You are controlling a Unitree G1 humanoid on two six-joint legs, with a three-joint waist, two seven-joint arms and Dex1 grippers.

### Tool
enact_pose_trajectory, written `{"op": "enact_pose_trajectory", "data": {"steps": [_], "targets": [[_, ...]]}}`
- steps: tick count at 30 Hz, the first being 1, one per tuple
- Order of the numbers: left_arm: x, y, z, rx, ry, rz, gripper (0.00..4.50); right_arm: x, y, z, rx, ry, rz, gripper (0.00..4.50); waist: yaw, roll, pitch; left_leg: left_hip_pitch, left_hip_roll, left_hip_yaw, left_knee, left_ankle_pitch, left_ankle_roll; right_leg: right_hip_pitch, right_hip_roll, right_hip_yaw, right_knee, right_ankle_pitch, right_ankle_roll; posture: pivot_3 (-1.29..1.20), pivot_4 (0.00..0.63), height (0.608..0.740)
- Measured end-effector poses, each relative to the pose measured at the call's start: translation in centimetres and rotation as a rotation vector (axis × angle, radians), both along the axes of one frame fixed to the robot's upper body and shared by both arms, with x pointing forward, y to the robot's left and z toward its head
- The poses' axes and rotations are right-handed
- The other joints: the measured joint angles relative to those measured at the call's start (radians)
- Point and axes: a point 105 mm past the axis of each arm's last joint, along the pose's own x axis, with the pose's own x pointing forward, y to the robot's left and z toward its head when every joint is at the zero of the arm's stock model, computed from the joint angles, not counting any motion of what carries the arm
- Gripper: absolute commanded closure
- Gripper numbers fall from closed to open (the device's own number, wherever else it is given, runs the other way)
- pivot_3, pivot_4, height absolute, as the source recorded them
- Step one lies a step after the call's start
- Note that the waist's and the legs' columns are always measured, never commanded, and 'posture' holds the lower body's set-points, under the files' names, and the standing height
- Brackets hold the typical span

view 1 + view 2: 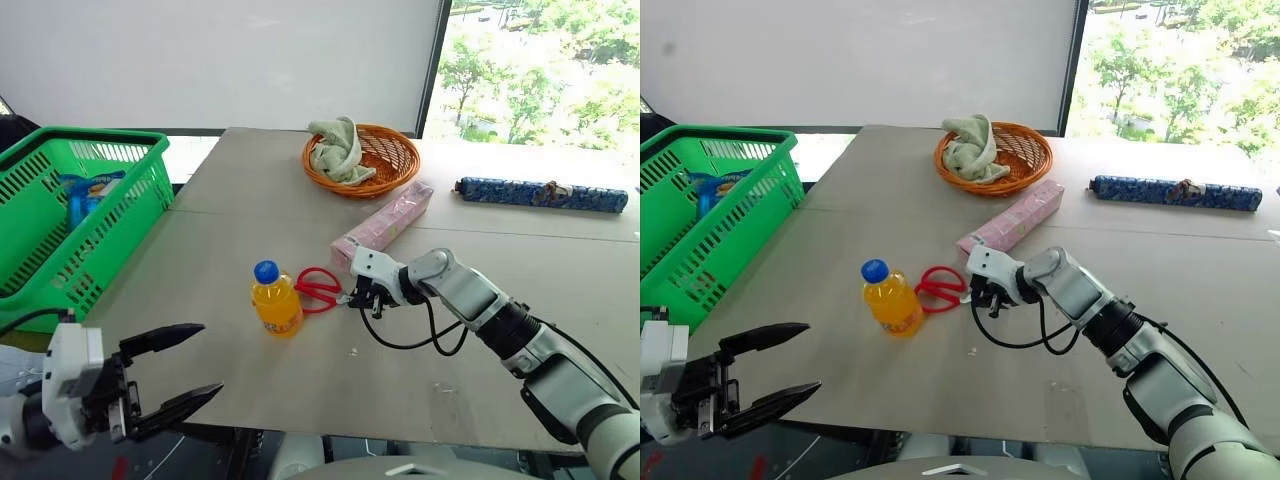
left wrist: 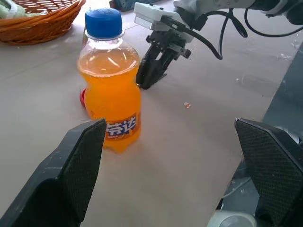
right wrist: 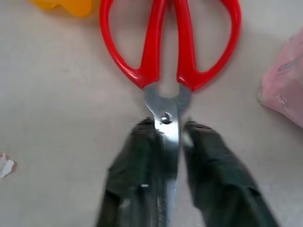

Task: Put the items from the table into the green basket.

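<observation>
Grey-beige table (image 1: 300, 400): right gripper (image 3: 165, 142) clamps red-handled scissors (image 3: 168, 52) at the blades, handles pointing away toward orange bottle (image 1: 276, 300); left gripper (image 1: 170, 385) gapes, empty.

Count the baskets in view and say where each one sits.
2. The green basket stands at the table's left edge; the round orange wicker basket sits at the far middle, holding a cloth.

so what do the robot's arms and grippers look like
The right arm has silver-grey and black segments, a white wrist block and a looping black cable. The right gripper has two black fingers. The left gripper has long, black, pointed fingers on a white housing, with textured pads.
</observation>
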Motion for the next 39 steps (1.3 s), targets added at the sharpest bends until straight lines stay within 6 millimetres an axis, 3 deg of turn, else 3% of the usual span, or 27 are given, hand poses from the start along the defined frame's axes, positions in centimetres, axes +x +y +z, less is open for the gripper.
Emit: {"op": "enact_pose_trajectory", "data": {"steps": [5,18,22,31,35,39], "targets": [[-1.2,-1.2,-0.9,-0.025,0.029,0.012,0.0,0.1,0.1,0.0,-0.001,-0.009,0.0,4.49,0.001,0.0,0.0,0.0,0.001,0.0,0.0,0.0,-0.001,0.0,-0.001,0.0,0.0,-0.002,-0.003,0.24,0.0,0.74],[-1.5,-1.6,-1.7,-0.042,0.015,0.071,0.0,-0.5,-1.1,0.5,0.013,-0.023,-0.017,4.49,0.022,0.001,0.001,-0.006,0.0,0.0,-0.002,0.0,-0.001,-0.006,-0.002,0.0,-0.003,-0.002,-0.003,0.24,0.0,0.74],[-1.4,-1.7,-1.7,-0.037,0.004,0.072,0.0,-0.3,-2.9,1.0,0.011,-0.022,-0.065,4.49,0.033,0.0,0.0,-0.018,0.0,-0.001,-0.002,0.001,0.0,-0.017,-0.002,-0.002,-0.003,-0.001,-0.003,0.23,0.0,0.74],[0.6,-3.1,-1.0,-0.067,-0.059,0.032,0.0,-0.5,-6.3,1.9,0.063,-0.025,-0.202,4.49,0.034,0.004,0.005,-0.02,-0.001,-0.002,-0.001,0.003,0.005,-0.016,-0.001,-0.003,-0.002,-0.001,-0.001,0.18,0.0,0.74],[1.7,-4.5,0.6,-0.099,-0.129,-0.002,0.0,-0.2,-8.1,3.3,0.112,-0.043,-0.3,4.49,0.031,0.004,0.005,-0.019,-0.001,-0.002,-0.001,0.003,0.005,-0.015,0.0,-0.003,-0.002,0.0,-0.001,0.16,0.0,0.74],[2.5,-6.0,1.7,-0.139,-0.166,-0.036,0.0,0.0,-11.7,3.8,0.13,-0.047,-0.463,4.49,0.03,0.004,0.005,-0.02,-0.002,-0.002,0.0,0.003,0.005,-0.015,0.0,-0.003,-0.002,0.0,0.0,0.14,0.0,0.74]]}}
